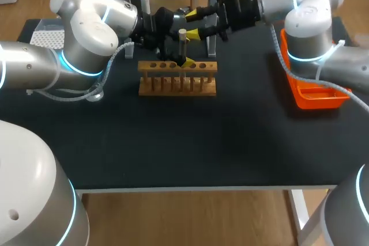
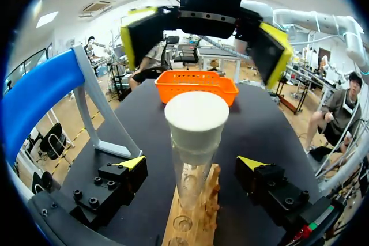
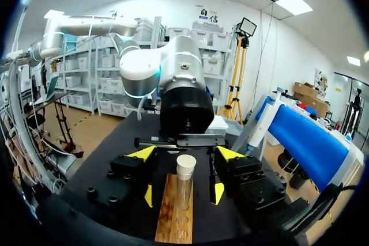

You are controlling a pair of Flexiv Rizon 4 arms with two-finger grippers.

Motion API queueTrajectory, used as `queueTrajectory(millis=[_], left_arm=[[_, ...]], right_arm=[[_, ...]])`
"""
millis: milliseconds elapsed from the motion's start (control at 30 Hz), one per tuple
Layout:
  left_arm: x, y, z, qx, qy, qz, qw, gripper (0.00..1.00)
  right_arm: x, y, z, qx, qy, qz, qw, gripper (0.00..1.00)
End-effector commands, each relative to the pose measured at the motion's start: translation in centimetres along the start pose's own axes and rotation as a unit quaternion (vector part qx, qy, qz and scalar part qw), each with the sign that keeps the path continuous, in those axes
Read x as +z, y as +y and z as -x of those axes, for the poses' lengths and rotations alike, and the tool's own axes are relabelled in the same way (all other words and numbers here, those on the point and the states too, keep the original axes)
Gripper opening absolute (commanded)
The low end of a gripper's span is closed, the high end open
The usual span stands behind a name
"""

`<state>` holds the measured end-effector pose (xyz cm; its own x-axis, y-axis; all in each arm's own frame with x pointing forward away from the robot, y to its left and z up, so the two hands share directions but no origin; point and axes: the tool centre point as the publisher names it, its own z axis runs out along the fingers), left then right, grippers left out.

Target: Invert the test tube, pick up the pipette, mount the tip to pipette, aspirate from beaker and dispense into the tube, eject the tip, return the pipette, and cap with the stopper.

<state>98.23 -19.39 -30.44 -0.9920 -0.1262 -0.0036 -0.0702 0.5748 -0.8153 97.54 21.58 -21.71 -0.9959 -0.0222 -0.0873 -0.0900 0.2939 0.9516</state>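
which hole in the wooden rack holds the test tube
The hole about midway along the rack: the stoppered test tube stands in it; the other visible holes are empty.

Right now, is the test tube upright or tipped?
Upright: the test tube stands vertically in the wooden rack, stopper on top.

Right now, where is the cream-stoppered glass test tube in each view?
Head view: cream-stoppered glass test tube in the wooden rack, upper middle.
Left wrist view: tube between the fingers of the left gripper.
Right wrist view: tube between the fingers of the right gripper.
Shared landmark: the rack.
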Motion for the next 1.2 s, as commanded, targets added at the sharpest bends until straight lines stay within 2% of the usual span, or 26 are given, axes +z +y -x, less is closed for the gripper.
queueTrajectory(millis=[33,400,967,1200], left_arm=[[0.1,0.0,0.1,0.000,0.001,0.001,1.000,1.00],[0.1,0.0,0.1,0.000,0.001,0.001,1.000,1.00],[0.1,0.0,0.1,0.000,0.001,0.001,1.000,1.00],[0.1,0.0,0.1,0.000,0.001,0.001,1.000,1.00]], right_arm=[[0.1,-0.3,0.0,0.003,0.001,0.020,1.000,0.00],[0.9,0.1,-0.1,0.011,0.009,0.057,0.998,0.00],[1.8,0.0,1.0,0.064,0.010,0.118,0.991,0.00],[2.0,0.2,1.0,0.064,0.017,0.129,0.989,0.00]])
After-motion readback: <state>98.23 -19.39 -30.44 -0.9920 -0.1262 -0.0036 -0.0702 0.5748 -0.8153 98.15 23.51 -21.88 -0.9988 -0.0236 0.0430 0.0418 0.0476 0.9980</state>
